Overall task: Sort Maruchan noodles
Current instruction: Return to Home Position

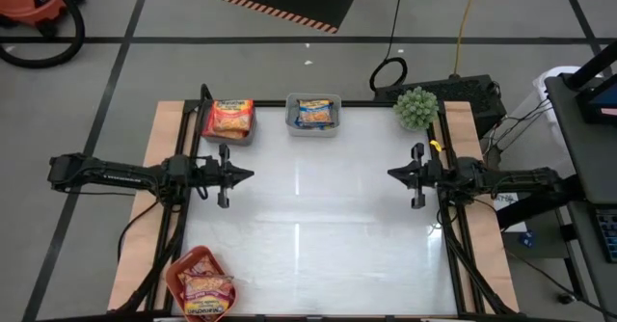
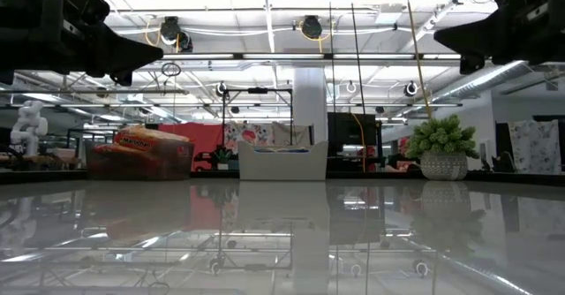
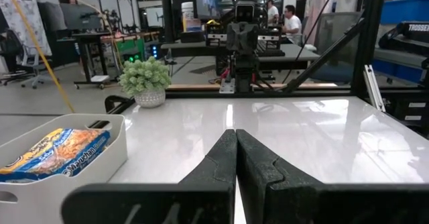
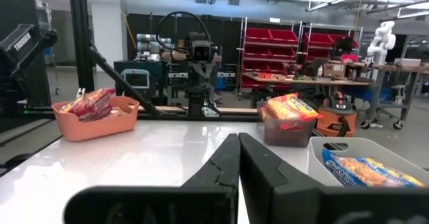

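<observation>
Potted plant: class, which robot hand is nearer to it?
Right. The right hand is on the same side of the table as the potted plant; the left hand is across it, near the opposite edge.

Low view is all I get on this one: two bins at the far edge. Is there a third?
Observer: Yes, an orange bin with red packs sits at the near left corner, outside your view.
Operator: What's in the grey bin?
Observer: From above, it holds blue packs.
Operator: Are the arms carrying anything?
Observer: No. The left end effector and right end effector are both shut and empty.
</observation>
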Robot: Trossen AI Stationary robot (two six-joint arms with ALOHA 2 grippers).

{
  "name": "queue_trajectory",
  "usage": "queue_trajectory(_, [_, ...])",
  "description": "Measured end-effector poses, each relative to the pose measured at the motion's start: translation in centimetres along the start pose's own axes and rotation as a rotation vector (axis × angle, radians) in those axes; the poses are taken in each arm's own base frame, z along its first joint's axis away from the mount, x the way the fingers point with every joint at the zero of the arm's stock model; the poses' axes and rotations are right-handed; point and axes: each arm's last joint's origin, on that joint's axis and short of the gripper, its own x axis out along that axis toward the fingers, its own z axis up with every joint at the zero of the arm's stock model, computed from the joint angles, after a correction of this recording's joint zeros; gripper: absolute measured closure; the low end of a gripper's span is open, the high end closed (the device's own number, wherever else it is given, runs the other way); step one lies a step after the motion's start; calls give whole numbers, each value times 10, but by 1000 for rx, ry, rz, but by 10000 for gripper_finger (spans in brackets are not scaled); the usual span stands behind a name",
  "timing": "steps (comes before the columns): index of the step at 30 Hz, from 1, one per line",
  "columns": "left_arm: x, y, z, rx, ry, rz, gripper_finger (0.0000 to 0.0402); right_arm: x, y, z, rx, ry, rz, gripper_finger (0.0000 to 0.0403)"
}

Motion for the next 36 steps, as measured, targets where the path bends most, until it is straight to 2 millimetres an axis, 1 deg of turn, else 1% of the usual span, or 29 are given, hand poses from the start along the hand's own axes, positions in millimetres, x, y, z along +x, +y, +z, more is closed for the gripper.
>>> queue_trajectory(16, [0,0,0,-6,2,-1,396,-5,0,0,6,-7,-1,403])
queue_trajectory(24, [0,0,0,-11,3,0,396,-5,-1,-1,-40,-1,-3,403])
queue_trajectory(29, [0,0,0,-5,3,0,396,-4,-1,0,21,-32,-6,403])
queue_trajectory(32, [0,0,0,-3,2,-1,396,-4,-1,-8,24,57,-8,403])
queue_trajectory(36, [0,0,0,-3,3,-1,396,-4,-1,-8,25,60,-6,403])
